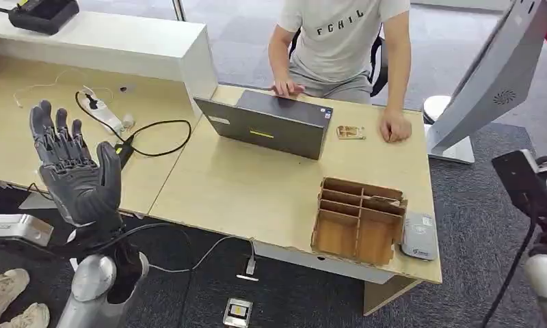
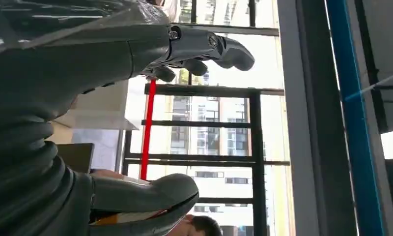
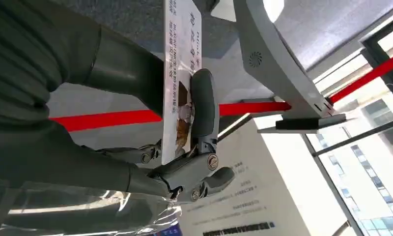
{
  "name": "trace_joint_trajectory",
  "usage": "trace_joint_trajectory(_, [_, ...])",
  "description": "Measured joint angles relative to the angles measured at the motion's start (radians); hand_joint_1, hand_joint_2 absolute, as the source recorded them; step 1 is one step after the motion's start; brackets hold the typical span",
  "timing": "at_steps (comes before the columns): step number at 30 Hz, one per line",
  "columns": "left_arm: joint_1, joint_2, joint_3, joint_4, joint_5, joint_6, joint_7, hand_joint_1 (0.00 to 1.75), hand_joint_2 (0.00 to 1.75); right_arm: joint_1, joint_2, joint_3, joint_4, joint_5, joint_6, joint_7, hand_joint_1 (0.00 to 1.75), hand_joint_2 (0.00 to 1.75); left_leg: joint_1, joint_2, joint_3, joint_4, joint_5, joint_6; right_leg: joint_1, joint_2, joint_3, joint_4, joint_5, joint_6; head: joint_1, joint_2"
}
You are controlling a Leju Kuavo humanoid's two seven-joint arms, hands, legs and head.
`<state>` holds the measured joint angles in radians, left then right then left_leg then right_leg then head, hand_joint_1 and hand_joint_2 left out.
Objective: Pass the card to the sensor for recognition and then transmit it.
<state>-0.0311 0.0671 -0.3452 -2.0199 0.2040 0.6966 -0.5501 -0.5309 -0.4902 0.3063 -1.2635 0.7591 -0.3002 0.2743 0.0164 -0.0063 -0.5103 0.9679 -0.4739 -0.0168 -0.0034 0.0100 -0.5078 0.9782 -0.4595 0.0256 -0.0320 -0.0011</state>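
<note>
In the right wrist view a white printed card (image 3: pixel 181 73) stands edge-on, pinched between the thumb and a finger (image 3: pixel 204 108) of my right hand (image 3: pixel 184 162). In the head view that hand (image 1: pixel 545 205) sits at the far right edge, off the table's right end and partly cut off. A small grey card sensor (image 1: pixel 419 236) lies on the table's front right corner. My left hand (image 1: pixel 76 167) is raised over the left desk, palm forward and fingers spread, holding nothing; the left wrist view shows its fingers (image 2: pixel 209 46) apart.
A person sits behind a grey laptop (image 1: pixel 271 123), one hand (image 1: pixel 396 128) on the table beside another small card (image 1: pixel 351 132). A wooden divider box (image 1: pixel 359 219) stands left of the sensor. A white kiosk stand (image 1: pixel 489 82) rises at the right. Cables and a power strip (image 1: pixel 103 113) lie left.
</note>
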Motion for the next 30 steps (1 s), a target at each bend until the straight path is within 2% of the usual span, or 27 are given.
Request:
trace_joint_trajectory(6, [0.027, -0.011, 0.038, -0.027, -0.132, 0.0, 0.036, 0.0, 1.75, 0.108, 0.002, -0.01, -0.046, -0.018, -0.013, -0.012, 1.75, 1.75, 0.0, 0.0, -0.001, 0.0, 0.0, 0.0, 0.0, 0.0, 0.0, 0.0, 0.0, 0.0, 0.0, 0.0])
trace_joint_trajectory(9, [0.036, -0.011, 0.06, -0.05, -0.209, 0.0, 0.081, 0.0, 1.75, 0.133, 0.009, -0.01, -0.05, -0.034, -0.013, -0.024, 1.75, 1.75, 0.0, 0.0, 0.0, 0.0, 0.0, 0.0, 0.0, 0.0, 0.0, 0.0, 0.0, 0.0, 0.0, 0.0])
trace_joint_trajectory(15, [0.051, -0.012, 0.102, -0.077, -0.269, 0.0, 0.147, 0.0, 1.75, 0.163, 0.027, -0.007, -0.046, -0.05, -0.021, -0.043, 1.75, 1.75, 0.0, 0.0, 0.0, 0.0, 0.0, 0.0, 0.0, 0.0, 0.0, 0.001, 0.0, 0.0, 0.0, 0.0])
trace_joint_trajectory(18, [0.054, -0.011, 0.132, -0.078, -0.337, 0.0, 0.209, 0.0, 1.75, 0.172, 0.042, -0.001, -0.037, -0.061, -0.02, -0.057, 1.75, 1.75, 0.0, 0.0, 0.0, 0.0, 0.0, 0.0, 0.0, 0.0, 0.0, 0.001, 0.0, 0.0, 0.0, 0.0])
trace_joint_trajectory(23, [0.065, 0.003, 0.171, -0.125, -0.449, 0.0, 0.258, 0.0, 1.75, 0.177, 0.069, 0.016, -0.018, -0.068, -0.008, -0.07, 1.75, 1.75, 0.0, 0.0, 0.0, 0.0, 0.0, 0.0, 0.0, 0.0, 0.0, 0.001, 0.0, 0.0, 0.0, 0.0])
trace_joint_trajectory(26, [0.059, 0.018, 0.172, -0.156, -0.499, 0.0, 0.28, 0.0, 1.75, 0.177, 0.083, 0.026, 0.0, -0.078, -0.007, -0.079, 1.75, 1.75, 0.0, 0.0, 0.0, 0.0, 0.0, 0.0, 0.0, 0.0, 0.0, 0.001, 0.0, 0.0, 0.0, 0.0])
trace_joint_trajectory(30, [0.026, 0.024, 0.17, -0.187, -0.506, 0.0, 0.274, 0.0, 1.75, 0.173, 0.118, 0.044, 0.07, -0.093, -0.039, -0.111, 1.75, 1.75, 0.0, 0.0, 0.0, -0.001, 0.0, 0.0, 0.0, 0.0, 0.0, 0.001, 0.0, 0.0, 0.0, 0.0])
